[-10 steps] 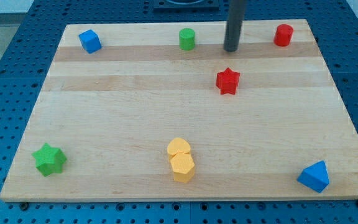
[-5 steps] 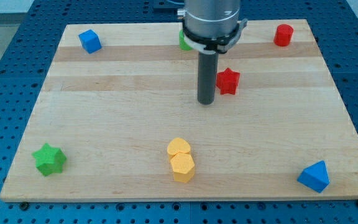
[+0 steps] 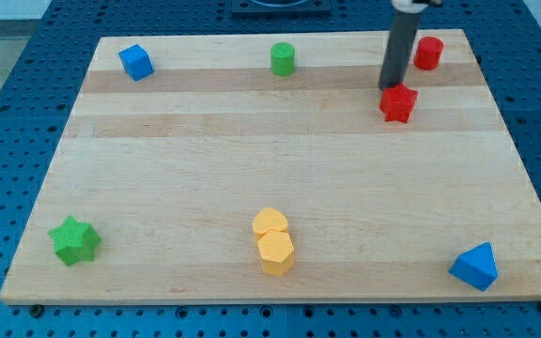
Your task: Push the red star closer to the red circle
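Your tip (image 3: 392, 86) sits at the upper left edge of the red star (image 3: 398, 103), touching it or just about; the rod rises straight to the view's top edge. There are no jaws on this rig, only the rod, so there is nothing to report as apart or together.

The red star lies on the board (image 3: 252, 169) toward the view's upper right, on the pale strip below the darker band. The red circle (image 3: 428, 53) stands near the board's top right corner, up and to the right of the star, near it but clearly apart. The rod stands between the two in the view, its shaft just left of the circle.

Elsewhere you have:
- green circle (image 3: 283, 58) along the top edge, near the middle
- blue cube (image 3: 136, 62) at top left
- green star (image 3: 74, 240) at bottom left
- two yellow blocks touching at bottom centre: a yellow heart-like one (image 3: 270, 222) above a yellow hexagon (image 3: 276, 252)
- blue block (image 3: 475, 266) at bottom right, triangular in outline

All of these are well apart from your tip.
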You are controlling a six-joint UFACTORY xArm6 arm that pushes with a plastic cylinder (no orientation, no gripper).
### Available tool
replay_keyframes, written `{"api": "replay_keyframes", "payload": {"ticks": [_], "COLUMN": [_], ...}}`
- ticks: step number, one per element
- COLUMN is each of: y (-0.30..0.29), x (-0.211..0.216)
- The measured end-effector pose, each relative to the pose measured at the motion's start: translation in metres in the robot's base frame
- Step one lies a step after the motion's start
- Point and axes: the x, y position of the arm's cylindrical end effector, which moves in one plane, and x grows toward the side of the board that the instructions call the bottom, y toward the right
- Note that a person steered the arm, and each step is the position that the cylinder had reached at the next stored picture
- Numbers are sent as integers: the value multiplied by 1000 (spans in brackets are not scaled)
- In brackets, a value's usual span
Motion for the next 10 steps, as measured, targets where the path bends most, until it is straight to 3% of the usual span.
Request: {"api": "replay_keyframes", "payload": {"ticks": [3,4,6,7,8,10], "y": [-76,-66,-27,-20,3,6], "x": [20,63,78,73,24,19]}}
